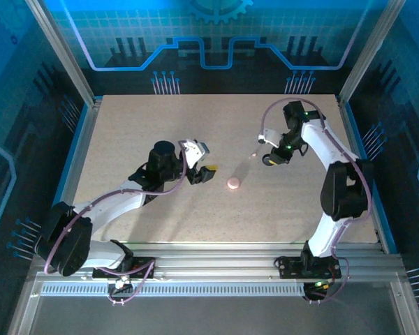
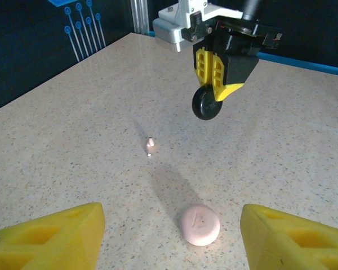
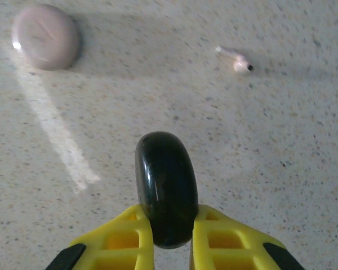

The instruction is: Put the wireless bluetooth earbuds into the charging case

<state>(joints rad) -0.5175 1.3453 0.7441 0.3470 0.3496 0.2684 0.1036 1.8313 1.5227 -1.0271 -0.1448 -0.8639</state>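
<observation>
The speckled beige worktop [image 1: 160, 125] spans the middle of the overhead view, with blue patterned walls on three sides and a ribbed metal rail along the near edge. The left arm [image 1: 105, 206] reaches from its base at the lower left up toward the centre. The right arm [image 1: 335, 174] rises from the lower right and bends back inward over the worktop.

The left hand [image 1: 204, 172] sits just left of centre with its yellow fingers [image 2: 56, 236] spread well apart and nothing between them. The right hand [image 1: 271, 156] hangs right of centre, raised off the surface and pointing down. It is clamped on the black round case [image 3: 166, 185], which it holds on edge, the two yellow pads [image 3: 124, 239] pressing its flat faces and most of the case sticking out past the fingertips. From the left wrist, this case [image 2: 207, 104] hangs clear of the worktop.

The pink round case [image 1: 234, 183] lies flat and closed on the worktop between the two hands, nearer the left one. In the left wrist view it sits just ahead of the open fingers, touching neither.

One pale pink earbud [image 3: 236, 61] lies loose on the worktop between the pink case and the right hand, apart from both. It is a rounded head with a short stem, too small to make out further.
</observation>
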